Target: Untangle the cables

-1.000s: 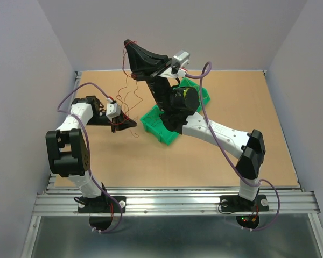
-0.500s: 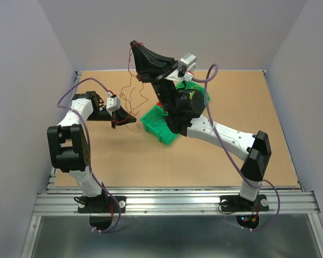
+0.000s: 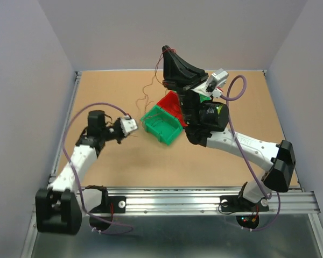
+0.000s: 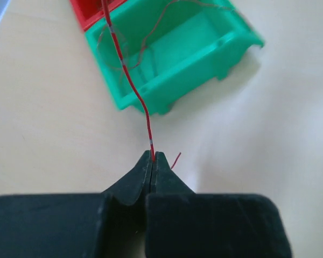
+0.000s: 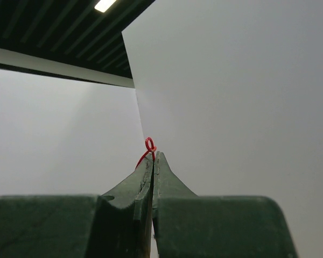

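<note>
Cables: thin red and brownish strands. One red strand runs from the left fingers up over the near rim of the green bin. The others hang loosely above and behind the green bin.
Left fingers: closed on the end of the red strand, low over the table, just left of the green bin.
Right fingers: closed on a small red loop, raised high above and behind the green bin.
Red bin: touching the far side of the green bin.
Table: bare and wide in front of the green bin and to its right.
Edges: pale walls stand along the left, far and right table edges, well apart from the green bin.
</note>
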### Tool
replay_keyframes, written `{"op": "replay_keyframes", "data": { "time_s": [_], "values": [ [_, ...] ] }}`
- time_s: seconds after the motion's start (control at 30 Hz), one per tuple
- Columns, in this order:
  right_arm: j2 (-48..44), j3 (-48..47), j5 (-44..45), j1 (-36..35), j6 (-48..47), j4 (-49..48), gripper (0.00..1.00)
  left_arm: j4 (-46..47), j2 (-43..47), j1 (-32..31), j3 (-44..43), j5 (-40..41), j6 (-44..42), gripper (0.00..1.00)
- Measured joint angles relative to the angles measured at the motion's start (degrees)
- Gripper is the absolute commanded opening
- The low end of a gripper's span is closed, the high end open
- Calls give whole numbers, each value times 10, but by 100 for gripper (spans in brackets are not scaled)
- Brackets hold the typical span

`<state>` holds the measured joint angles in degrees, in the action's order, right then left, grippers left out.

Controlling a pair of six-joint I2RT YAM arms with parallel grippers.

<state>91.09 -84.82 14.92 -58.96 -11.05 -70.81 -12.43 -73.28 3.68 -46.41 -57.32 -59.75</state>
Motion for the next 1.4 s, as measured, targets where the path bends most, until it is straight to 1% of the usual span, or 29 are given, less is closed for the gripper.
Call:
{"op": "replay_keyframes", "data": {
  "time_s": [0.03, 0.07, 0.1, 0.13, 0.17, 0.2, 0.23, 0.3, 0.37, 0.4, 0.47, 0.57, 0.63, 0.7, 0.8, 0.9, 0.97, 1.07, 1.17, 1.27, 1.4],
  "values": [
    [-8, 10, 5, 0, -6, -2, 1, 59, 86, -65, 71, 82, 59, 0],
    [-17, 23, 11, 0, -13, -2, 1, 70, 134, -109, 94, 112, 102, 0],
    [-30, 41, 21, 0, -19, -2, 1, 72, 156, -130, 96, 110, 146, 0],
    [-49, 68, 35, 0, -27, -1, 0, 111, 172, -113, 69, 119, 199, 0],
    [-73, 102, 56, 0, -33, -1, 1, 139, 164, -92, 45, 132, 224, 0],
    [-90, 125, 63, 1, -37, 0, 0, 191, 140, -71, 15, 176, 254, 0],
    [-117, 159, 76, 4, -42, 1, 1, 239, 123, -68, -2, 220, 275, 0],
    [-157, 200, 94, 10, -50, 1, 1, 271, 96, -83, -2, 263, 294, 0],
    [-198, 224, 123, 16, -65, 0, 0, 271, 71, -89, 10, 285, 315, 0],
    [-214, 228, 132, 17, -73, 0, 0, 271, 62, -77, 11, 282, 323, 0],
    [-257, 252, 151, 19, -87, -1, 0, 282, 33, -20, 10, 274, 352, 0],
    [-338, 307, 173, 19, -99, -4, 1, 293, -3, 60, 8, 264, 390, 0],
    [-395, 352, 186, 19, -100, -6, 0, 295, -31, 99, 0, 252, 417, 0],
    [-432, 379, 193, 19, -99, -9, 1, 299, -48, 123, -5, 244, 437, 0],
    [-465, 395, 199, 19, -91, 6, 1, 308, -49, 133, -5, 238, 459, 0],
    [-455, 395, 198, 19, -83, 38, 1, 322, -38, 133, -3, 238, 471, 0],
    [-420, 395, 198, 19, -80, 64, 1, 331, -17, 133, 4, 238, 475, 0],
    [-331, 381, 189, 22, -76, 92, 1, 346, 28, 133, 24, 238, 482, 0],
    [-238, 372, 158, 38, -55, 135, 1, 363, 64, 133, 40, 237, 485, 0],
    [-190, 372, 106, 76, -5, 166, 1, 380, 85, 132, 52, 233, 490, 0],
    [-152, 363, 24, 159, 96, 176, 1, 390, 94, 132, 64, 233, 499, 0]
  ]
}}
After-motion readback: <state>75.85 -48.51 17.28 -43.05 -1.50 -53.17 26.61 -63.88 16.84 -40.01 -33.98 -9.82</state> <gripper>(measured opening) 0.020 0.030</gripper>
